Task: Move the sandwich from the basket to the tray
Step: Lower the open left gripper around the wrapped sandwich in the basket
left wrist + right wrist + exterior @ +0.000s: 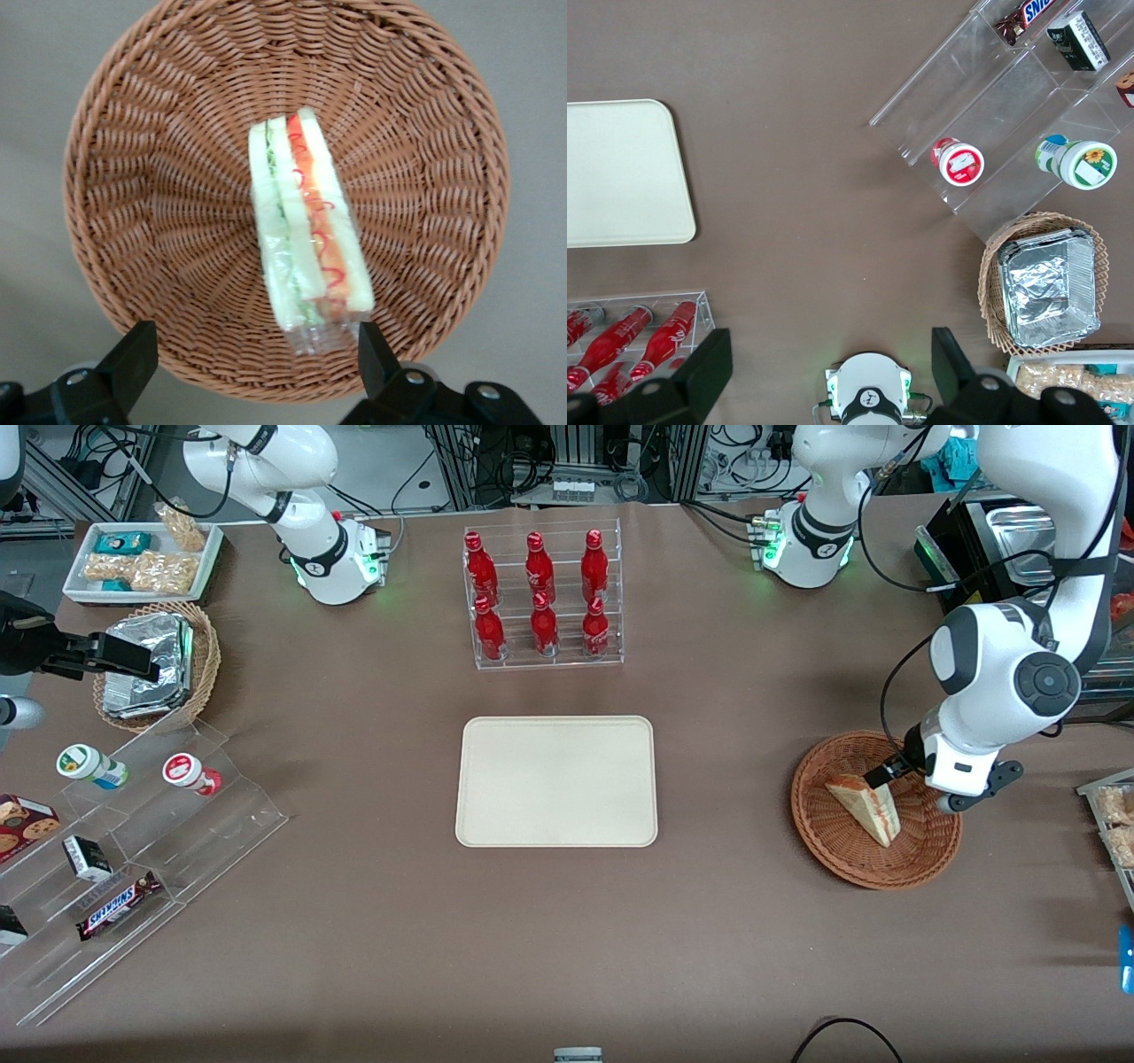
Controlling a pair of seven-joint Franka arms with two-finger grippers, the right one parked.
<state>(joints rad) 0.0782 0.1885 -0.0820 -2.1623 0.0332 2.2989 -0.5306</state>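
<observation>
Hovering over basket (133,221), gripper (252,359) spreads fingers (133,354) wide, straddling sandwich (306,230) lying inside; tray (556,781) sits mid-desk, bare.

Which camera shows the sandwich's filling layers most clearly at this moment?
The left wrist view: the sandwich lies in the basket under the open gripper, its red and green layers edge-on. The front view shows only a pale wedge; the right wrist view misses it.

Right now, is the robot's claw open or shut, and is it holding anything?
Gripper: open and holding nothing, hovering above the small triangular white-bread sandwich that lies in the wide reddish-brown woven wicker basket.
</observation>
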